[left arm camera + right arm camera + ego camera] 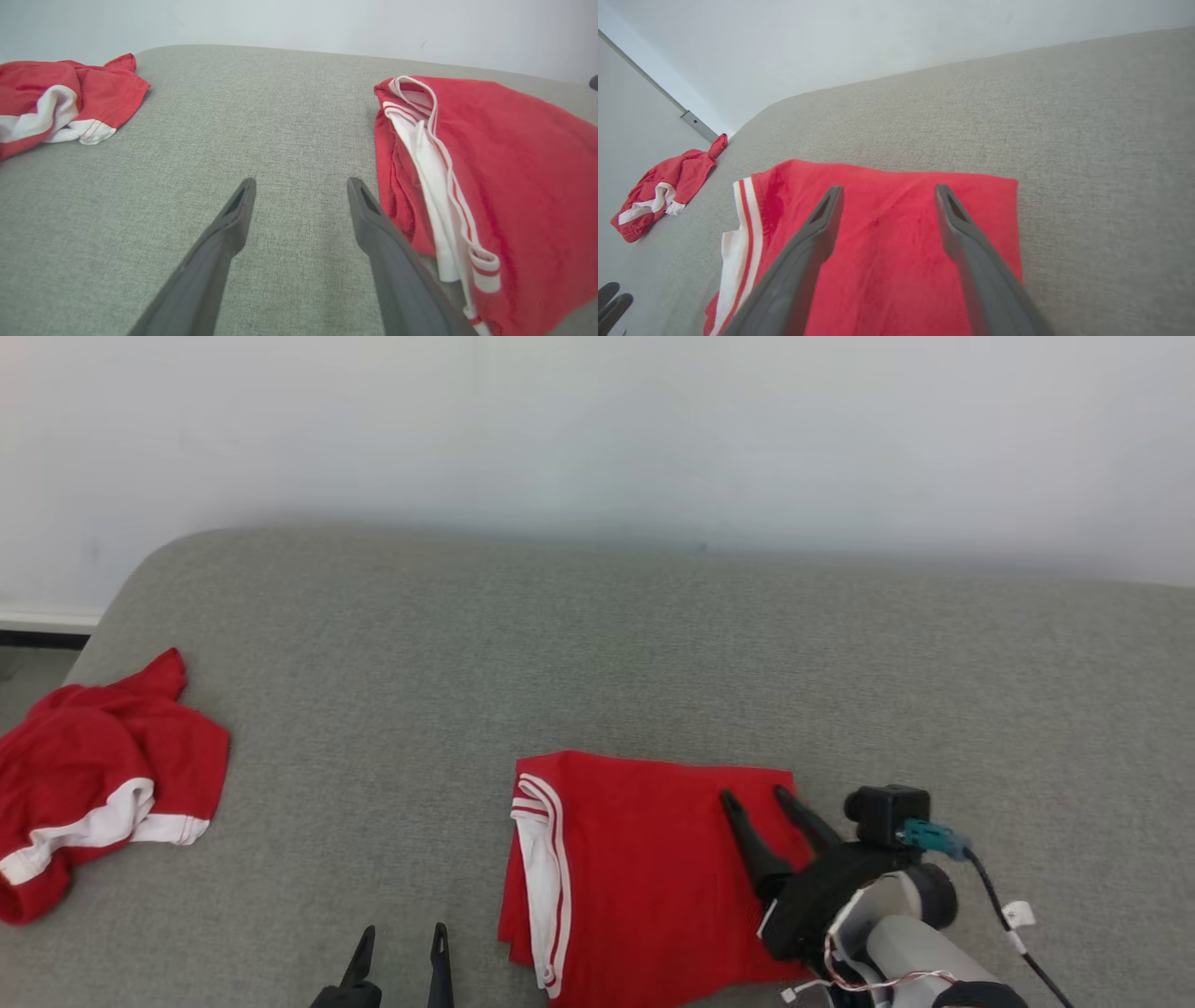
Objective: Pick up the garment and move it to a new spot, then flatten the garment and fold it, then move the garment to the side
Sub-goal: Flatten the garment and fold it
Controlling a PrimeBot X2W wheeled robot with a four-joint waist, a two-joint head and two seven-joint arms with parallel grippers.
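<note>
Sitting folded, the garment point(644, 868) lies at 6 o'clock on the grey cushion point(597, 644), striped edge running 12-to-6. Right gripper point(753, 793), jaws apart and empty, is over its 3 o'clock half, so it's the nearer arm. Left gripper point(403, 930), also spread, sits off its 9 o'clock edge.

Crumpled red-and-white cloth point(93, 775) lies on the grey cushion point(597, 644).
</note>
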